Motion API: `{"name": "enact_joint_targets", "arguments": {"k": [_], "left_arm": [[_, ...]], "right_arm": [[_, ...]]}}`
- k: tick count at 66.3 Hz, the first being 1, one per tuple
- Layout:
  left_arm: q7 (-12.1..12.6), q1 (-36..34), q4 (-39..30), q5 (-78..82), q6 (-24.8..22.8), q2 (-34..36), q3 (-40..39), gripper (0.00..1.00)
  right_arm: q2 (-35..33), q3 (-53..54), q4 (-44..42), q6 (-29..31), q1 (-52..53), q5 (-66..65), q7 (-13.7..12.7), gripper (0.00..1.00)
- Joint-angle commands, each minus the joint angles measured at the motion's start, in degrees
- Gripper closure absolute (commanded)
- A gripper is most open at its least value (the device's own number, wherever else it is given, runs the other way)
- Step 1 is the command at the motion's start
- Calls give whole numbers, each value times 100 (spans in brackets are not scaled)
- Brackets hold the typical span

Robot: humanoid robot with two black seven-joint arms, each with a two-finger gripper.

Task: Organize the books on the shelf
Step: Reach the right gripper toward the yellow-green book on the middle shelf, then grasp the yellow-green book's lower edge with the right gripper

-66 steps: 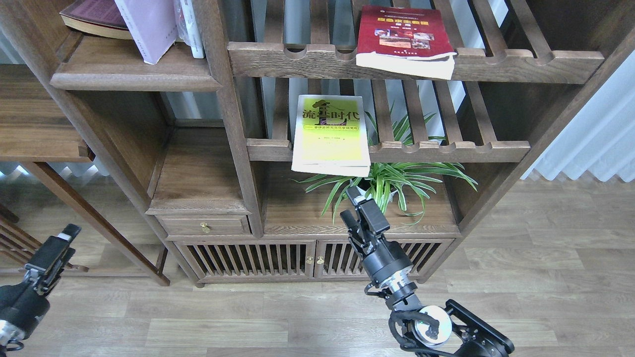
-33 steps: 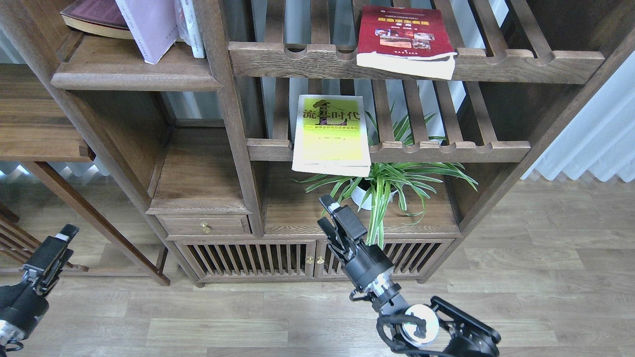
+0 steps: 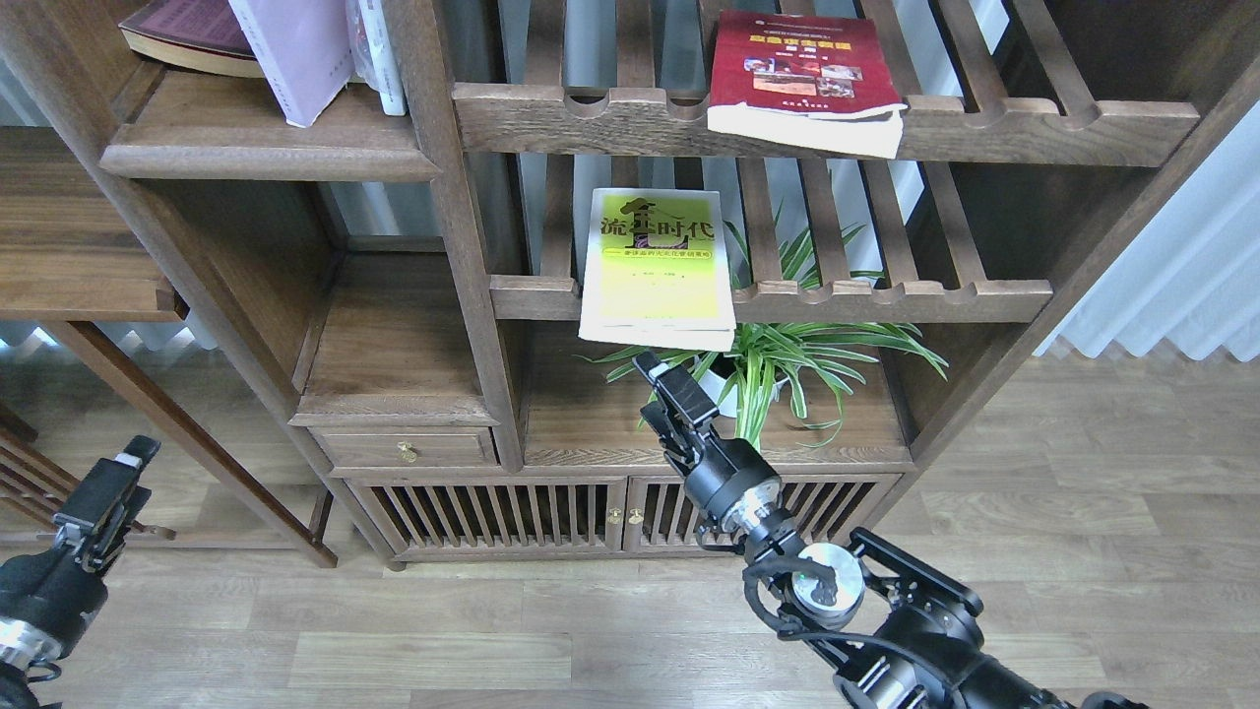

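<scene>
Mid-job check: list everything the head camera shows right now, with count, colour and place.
Yellow-green paperback: 1, flat on the middle slatted rack, overhanging its front rail.
Dark red paperback: 1, flat on the top slatted rack, overhanging the front.
White book with lavender band: 1, leaning on the solid dark-brown shelf board, upper left.
Large maroon book: 1, flat, behind it.
Plastic-wrapped white book: 1, upright beside the post.
Green striped plant: 1, white pot, lowest shelf.
Drawer: 1, brown, brass knob.
Left gripper: black, low left, holding nothing.
Right gripper: black, just below the yellow-green paperback, holding nothing.
</scene>
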Motion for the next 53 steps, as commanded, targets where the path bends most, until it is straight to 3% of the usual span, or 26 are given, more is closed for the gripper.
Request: {"name": "enact_joint_targets", "arguments": {"k": [1, 53], "left_arm": [[5, -2, 75, -58, 0, 2, -1, 6], [-4, -117, 75, -85, 0, -16, -1, 6]], "right_arm": [[-1, 4, -158, -14, 187, 59, 1, 2], [-1, 4, -703, -330, 688, 261, -16, 7]]}}
